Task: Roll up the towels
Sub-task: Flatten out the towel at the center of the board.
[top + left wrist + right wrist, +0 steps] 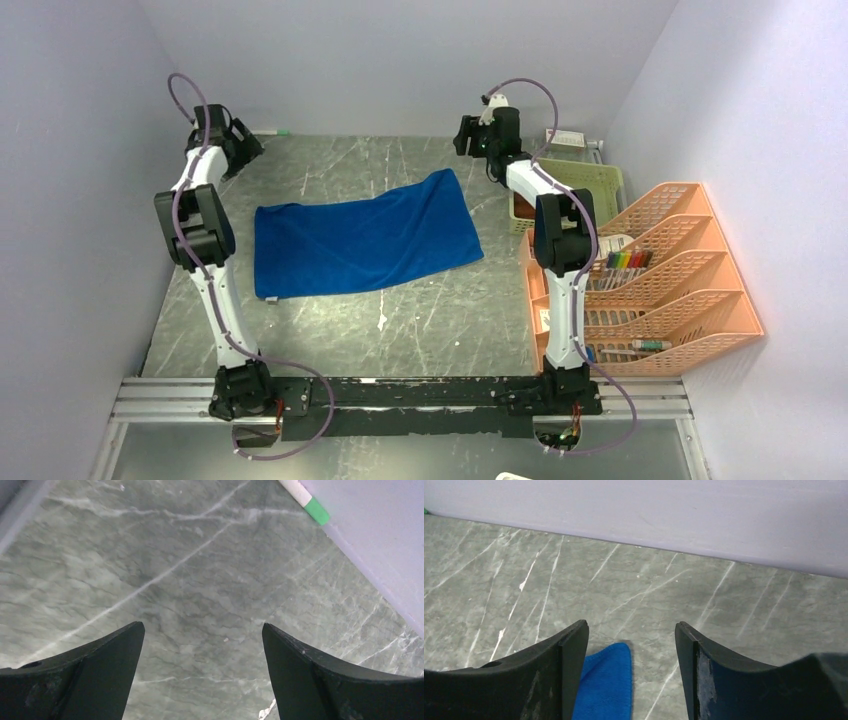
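Observation:
The royal blue towel (365,240) lies spread flat on the marble table, slightly skewed, its far right corner toward the back. My right gripper (465,135) hovers open just behind that corner. In the right wrist view the blue corner (606,680) shows between and below the open fingers of the gripper (631,625), touching neither. My left gripper (245,150) is open and empty over bare table at the back left, away from the towel; its wrist view shows the gripper (203,625) above marble only. A rust-brown patch (522,208) shows in the green basket (585,185), mostly hidden by the right arm.
An orange tiered rack (660,270) holding small items stands along the right wall. A white marker with a green cap (270,131) lies against the back wall; it also shows in the left wrist view (310,502). A white box (567,138) sits behind the basket.

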You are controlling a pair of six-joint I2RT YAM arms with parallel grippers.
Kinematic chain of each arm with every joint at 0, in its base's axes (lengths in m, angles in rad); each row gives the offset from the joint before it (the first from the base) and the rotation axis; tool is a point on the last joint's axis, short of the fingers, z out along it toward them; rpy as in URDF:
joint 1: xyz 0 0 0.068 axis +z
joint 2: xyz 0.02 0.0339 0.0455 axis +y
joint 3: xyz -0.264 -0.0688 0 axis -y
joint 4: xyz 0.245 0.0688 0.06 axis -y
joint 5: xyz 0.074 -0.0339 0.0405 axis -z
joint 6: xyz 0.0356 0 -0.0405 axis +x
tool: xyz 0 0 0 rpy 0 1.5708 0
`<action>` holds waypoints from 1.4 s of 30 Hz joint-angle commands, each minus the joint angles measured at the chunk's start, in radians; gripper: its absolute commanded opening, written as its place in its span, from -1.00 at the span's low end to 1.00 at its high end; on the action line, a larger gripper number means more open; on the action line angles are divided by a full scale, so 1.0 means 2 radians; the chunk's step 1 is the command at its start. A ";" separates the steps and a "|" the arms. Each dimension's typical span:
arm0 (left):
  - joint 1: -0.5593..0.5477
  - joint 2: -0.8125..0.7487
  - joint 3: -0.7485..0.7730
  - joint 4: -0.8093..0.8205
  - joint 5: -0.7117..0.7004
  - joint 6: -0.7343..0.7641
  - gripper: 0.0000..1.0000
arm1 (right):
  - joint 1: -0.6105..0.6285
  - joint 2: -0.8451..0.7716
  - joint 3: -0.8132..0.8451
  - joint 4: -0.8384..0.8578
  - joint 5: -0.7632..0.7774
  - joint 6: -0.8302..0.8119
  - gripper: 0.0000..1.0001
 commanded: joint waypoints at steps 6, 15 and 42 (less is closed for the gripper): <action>0.025 -0.122 -0.111 0.026 0.125 0.084 0.67 | 0.000 -0.033 -0.012 -0.041 -0.099 -0.045 0.26; 0.001 -0.280 -0.359 0.087 0.123 0.063 -0.38 | 0.016 -0.051 -0.057 -0.109 -0.072 -0.072 0.15; -0.051 -0.141 -0.311 0.113 -0.016 0.016 -0.87 | 0.027 -0.055 -0.164 -0.084 -0.097 -0.007 -0.26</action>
